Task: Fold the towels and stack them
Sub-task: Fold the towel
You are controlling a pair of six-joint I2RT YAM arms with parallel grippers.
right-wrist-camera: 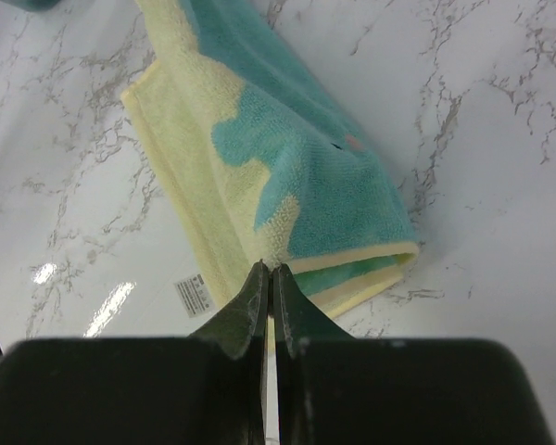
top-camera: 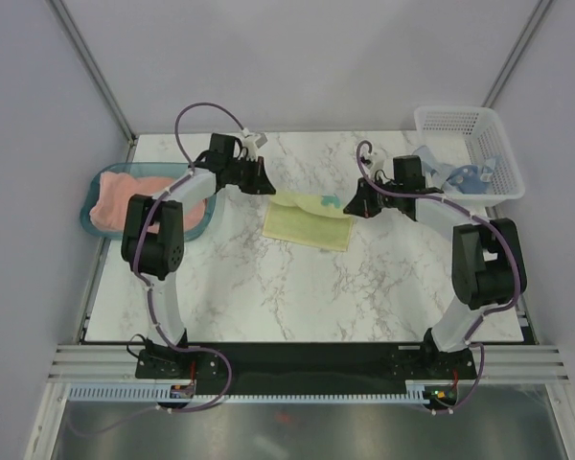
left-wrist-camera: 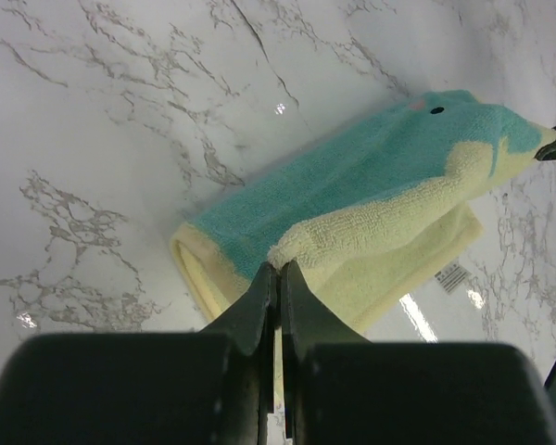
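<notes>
A pale yellow towel with teal patches (top-camera: 307, 222) lies folded over in the middle of the marble table. My left gripper (top-camera: 268, 184) is shut on its far left corner, the tips (left-wrist-camera: 279, 269) pinching the yellow edge of the towel (left-wrist-camera: 371, 195). At the far right corner my right gripper (top-camera: 350, 203) is shut, its tips (right-wrist-camera: 269, 269) closed on the upper layer of the towel (right-wrist-camera: 287, 167). The salmon-pink towel (top-camera: 139, 196) rests in the teal tray. A light blue towel (top-camera: 465, 177) sits in the white basket.
The translucent teal tray (top-camera: 88, 196) stands at the table's left edge, close behind my left arm. A white mesh basket (top-camera: 460, 120) sits at the far right corner. The yellow towel's white tag (left-wrist-camera: 452, 275) lies flat on the marble beside it.
</notes>
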